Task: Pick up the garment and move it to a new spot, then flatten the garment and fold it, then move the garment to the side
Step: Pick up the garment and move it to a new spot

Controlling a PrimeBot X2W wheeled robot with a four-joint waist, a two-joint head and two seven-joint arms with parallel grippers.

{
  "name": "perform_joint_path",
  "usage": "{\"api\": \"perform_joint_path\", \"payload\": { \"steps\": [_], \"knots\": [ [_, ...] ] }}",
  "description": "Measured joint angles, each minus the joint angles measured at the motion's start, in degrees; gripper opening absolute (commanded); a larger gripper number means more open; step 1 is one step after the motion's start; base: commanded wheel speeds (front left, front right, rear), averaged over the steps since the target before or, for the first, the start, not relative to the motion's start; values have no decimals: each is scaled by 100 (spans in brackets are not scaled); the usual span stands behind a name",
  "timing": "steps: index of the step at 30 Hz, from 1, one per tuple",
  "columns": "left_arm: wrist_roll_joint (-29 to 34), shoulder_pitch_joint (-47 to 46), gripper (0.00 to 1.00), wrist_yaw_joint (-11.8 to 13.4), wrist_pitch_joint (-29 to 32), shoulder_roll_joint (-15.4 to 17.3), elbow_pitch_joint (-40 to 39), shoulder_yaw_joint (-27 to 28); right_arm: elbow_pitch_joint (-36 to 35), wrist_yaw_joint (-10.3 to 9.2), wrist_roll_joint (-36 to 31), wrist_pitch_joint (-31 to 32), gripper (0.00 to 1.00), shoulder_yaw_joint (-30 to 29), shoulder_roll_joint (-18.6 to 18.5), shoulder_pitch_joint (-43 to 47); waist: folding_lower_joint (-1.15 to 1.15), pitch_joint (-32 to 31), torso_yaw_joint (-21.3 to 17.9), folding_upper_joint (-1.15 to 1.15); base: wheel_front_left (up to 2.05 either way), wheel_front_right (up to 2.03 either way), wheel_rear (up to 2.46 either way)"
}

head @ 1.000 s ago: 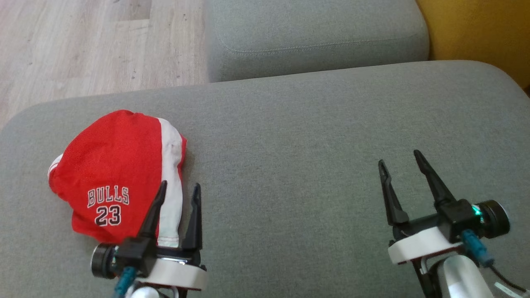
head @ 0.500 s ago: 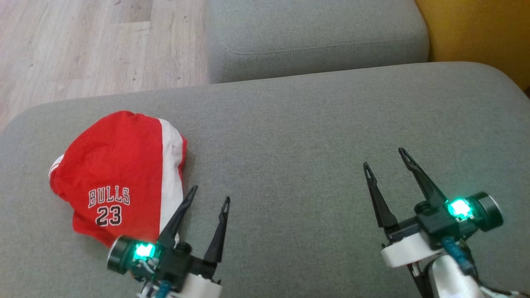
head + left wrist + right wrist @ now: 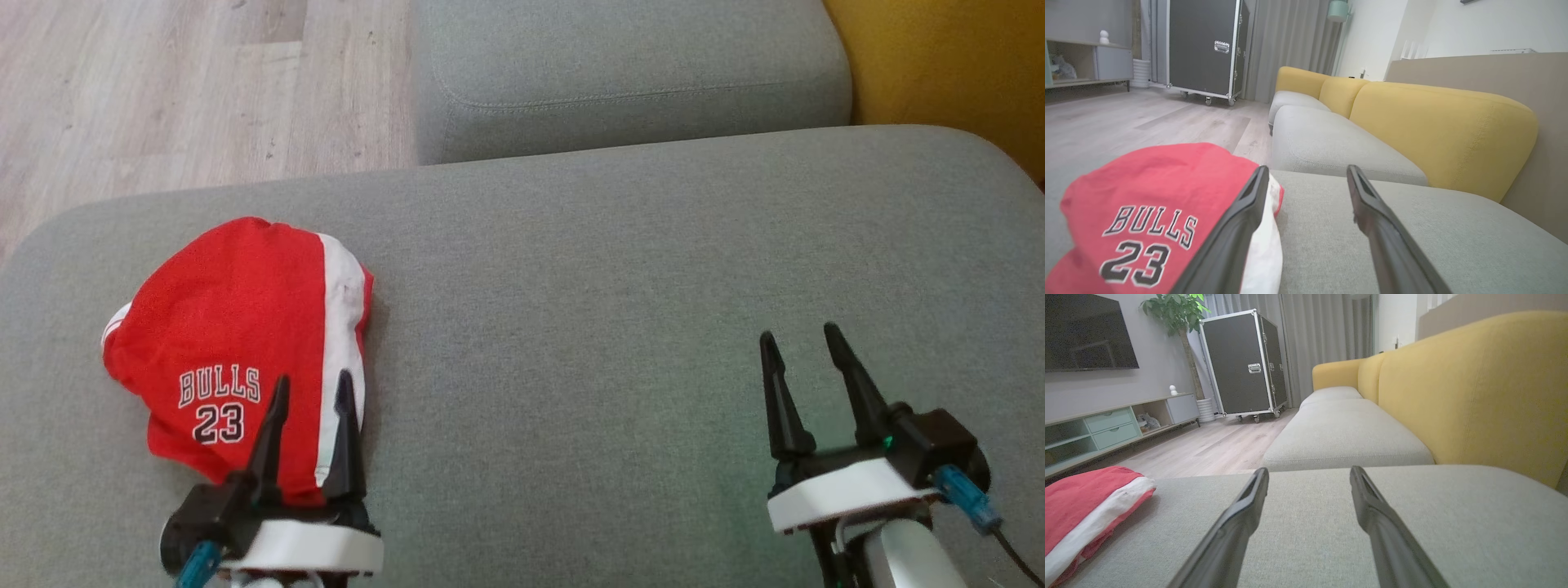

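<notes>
The garment [image 3: 237,327] is a folded red piece with a white side stripe and "BULLS 23" printed on it, lying at the left of the grey sofa seat [image 3: 588,286]. My left gripper [image 3: 314,380] stands open over the garment's near right corner, nothing between its fingers. The left wrist view has the garment [image 3: 1151,196] just left of that gripper [image 3: 1306,171]. My right gripper [image 3: 800,335] is open above bare cushion at the lower right. In the right wrist view the garment [image 3: 1081,502] lies far left of the right gripper [image 3: 1310,469].
A second grey seat cushion [image 3: 629,73] adjoins at the back, with a yellow backrest [image 3: 947,65] on the right. Wooden floor [image 3: 163,90] lies beyond the seat's left edge. A black wheeled case [image 3: 1241,359] and a low cabinet [image 3: 1106,424] stand across the room.
My left gripper swung right off the garment, then came back left over its near right corner. My right gripper shifted slightly left, then back right and lower. The garment has stayed put.
</notes>
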Motion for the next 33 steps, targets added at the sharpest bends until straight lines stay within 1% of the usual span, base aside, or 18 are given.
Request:
{"api": "perform_joint_path", "payload": {
  "steps": [4,5,6,12,16,25,28,33],
  "knots": [
    [-316,101,100,-27,0,-10,155,31,361,0,240,0,100,-13,0,4,0,-16,-13,0,0,0,0],
    [-537,122,100,-27,0,-11,247,4,531,0,245,0,100,-34,0,4,0,-19,-21,0,0,0,0],
    [-619,124,100,-26,0,-11,292,-5,603,0,244,0,100,-48,0,4,0,-21,-26,0,0,0,0],
    [-655,117,100,-25,0,-12,330,-24,690,0,225,0,100,-112,0,-7,0,-4,-12,0,0,0,0],
    [-655,115,100,-18,0,-12,327,-33,679,0,219,0,100,-122,0,-7,0,-10,73,0,0,0,0],
    [-621,118,100,13,0,-14,335,67,627,0,221,0,100,122,0,-1,0,-67,454,0,0,0,0],
    [-491,120,100,14,0,-15,334,187,577,0,248,0,100,210,0,3,0,-94,631,0,0,0,0],
    [-446,171,100,16,0,-15,322,256,537,0,319,0,100,319,0,32,0,-151,976,0,0,0,0]
  ]
}}
